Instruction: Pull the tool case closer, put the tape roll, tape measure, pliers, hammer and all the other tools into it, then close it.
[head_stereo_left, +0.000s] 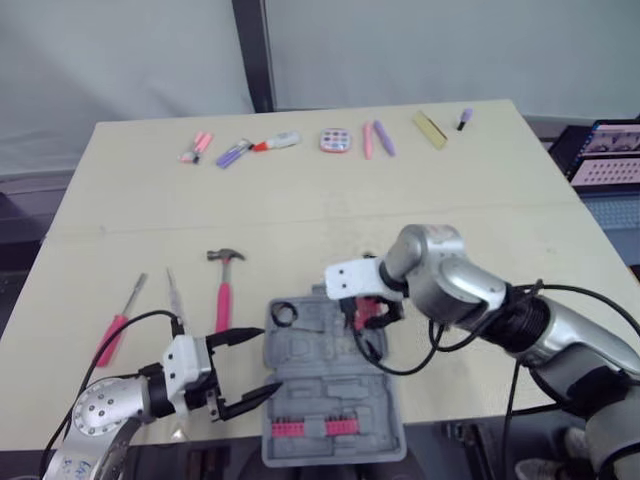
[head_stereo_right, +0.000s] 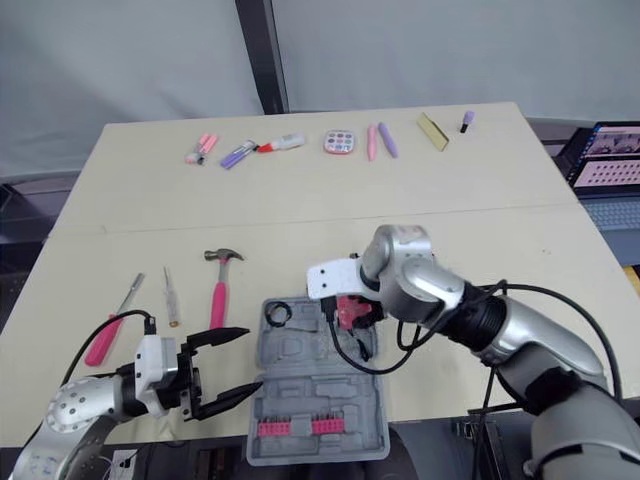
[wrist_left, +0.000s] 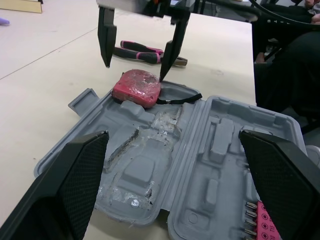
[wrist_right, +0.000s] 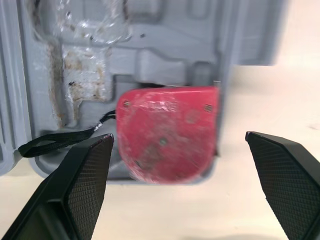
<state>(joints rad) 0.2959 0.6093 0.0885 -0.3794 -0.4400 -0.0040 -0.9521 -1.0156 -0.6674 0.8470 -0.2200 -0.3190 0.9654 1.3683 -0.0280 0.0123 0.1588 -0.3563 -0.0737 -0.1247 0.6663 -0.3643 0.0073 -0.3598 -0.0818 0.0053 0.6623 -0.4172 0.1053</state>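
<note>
The grey tool case lies open at the table's front edge, with pink bits in its near half. A red tape measure rests in the case's far right corner, its black strap trailing inside. My right gripper hangs open just over it, one finger on each side. My left gripper stands open at the case's left edge, holding nothing. A black ring, possibly the tape roll, sits in the far left corner. The pink-handled hammer and two screwdrivers lie left of the case. The pliers lie to the right of it.
Markers, a small palette, pens and a yellow strip line the table's far edge. A laptop stands off the right side. Black cables from my right arm droop over the case.
</note>
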